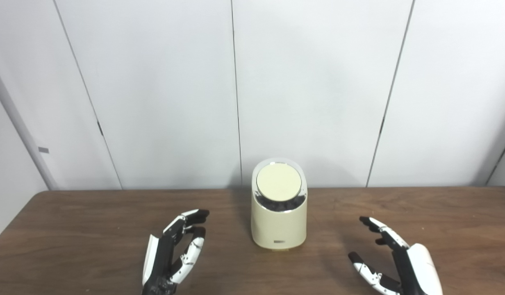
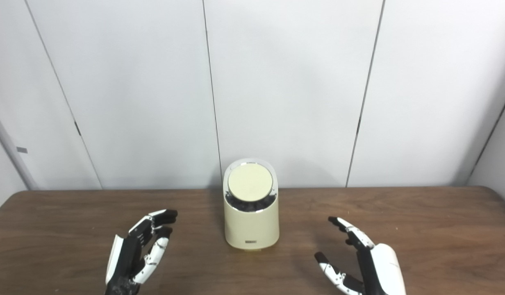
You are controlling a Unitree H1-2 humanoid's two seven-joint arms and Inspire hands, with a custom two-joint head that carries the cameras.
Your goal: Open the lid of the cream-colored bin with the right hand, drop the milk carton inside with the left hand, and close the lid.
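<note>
The cream-colored bin (image 1: pixel 278 219) stands upright mid-table near the back edge — lid (image 1: pixel 278 181) shut — between the empty, spread left hand (image 1: pixel 174 250) and right hand (image 1: pixel 394 260), no carton visible.

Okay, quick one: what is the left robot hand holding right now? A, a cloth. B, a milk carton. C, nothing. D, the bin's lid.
C: the left robot hand hovers over the table with fingers apart and empty, off to the side of the cream-colored bin, whose lid is shut; no milk carton is in view.
</note>
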